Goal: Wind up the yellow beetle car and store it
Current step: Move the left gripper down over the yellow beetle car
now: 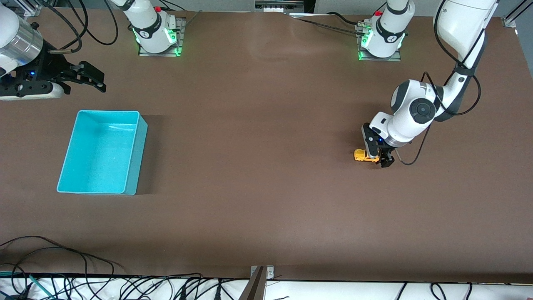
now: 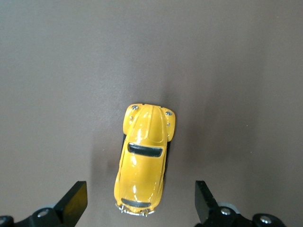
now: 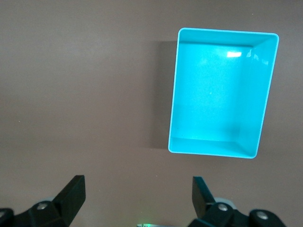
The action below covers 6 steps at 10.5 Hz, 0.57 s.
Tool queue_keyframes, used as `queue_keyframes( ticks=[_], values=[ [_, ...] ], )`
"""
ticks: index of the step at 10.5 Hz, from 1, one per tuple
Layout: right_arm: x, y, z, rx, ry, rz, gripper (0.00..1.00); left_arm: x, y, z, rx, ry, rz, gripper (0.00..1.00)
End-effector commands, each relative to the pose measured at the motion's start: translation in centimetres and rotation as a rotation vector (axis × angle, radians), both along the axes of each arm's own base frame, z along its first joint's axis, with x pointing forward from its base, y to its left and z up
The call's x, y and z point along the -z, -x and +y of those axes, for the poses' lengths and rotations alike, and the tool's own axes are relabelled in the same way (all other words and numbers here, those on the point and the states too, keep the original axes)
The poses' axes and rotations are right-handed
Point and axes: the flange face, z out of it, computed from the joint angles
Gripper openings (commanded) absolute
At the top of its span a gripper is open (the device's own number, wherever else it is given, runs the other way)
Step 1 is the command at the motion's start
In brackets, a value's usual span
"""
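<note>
The yellow beetle car (image 1: 363, 155) stands on the brown table toward the left arm's end. My left gripper (image 1: 381, 158) is open and low at the car's one end. In the left wrist view the car (image 2: 144, 158) lies between my spread fingers (image 2: 73, 203), which do not touch it. The turquoise bin (image 1: 102, 152) stands empty toward the right arm's end. My right gripper (image 1: 89, 79) is open and empty, up in the air above the table by the bin. The right wrist view shows the bin (image 3: 222, 92) and bare table between the fingers (image 3: 71, 194).
The two arm bases (image 1: 156, 31) stand along the table's edge farthest from the front camera. Loose cables (image 1: 62, 266) lie along the table's front edge. A small metal bracket (image 1: 260, 277) sits at the middle of that edge.
</note>
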Motion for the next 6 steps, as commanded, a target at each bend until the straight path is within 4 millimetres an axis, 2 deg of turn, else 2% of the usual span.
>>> queue_keyframes(
  ticks=[1,3,5,6],
  values=[
    [-0.6,0.0,-0.1,-0.005,-0.024,-0.002,1.00,0.1,-0.5,-0.3,0.060,-0.009,-0.010,1.00],
    [-0.6,0.0,-0.1,-0.005,-0.024,-0.002,1.00,0.9,-0.3,-1.3,0.078,-0.001,-0.017,1.00],
    [-0.2,0.0,-0.1,0.007,-0.061,0.012,1.00,1.8,-0.3,-1.3,0.102,0.002,-0.016,0.98],
    [-0.2,-0.1,-0.6,0.015,-0.069,0.012,1.00,1.8,-0.3,-1.1,0.108,0.002,-0.017,0.84]
  ],
)
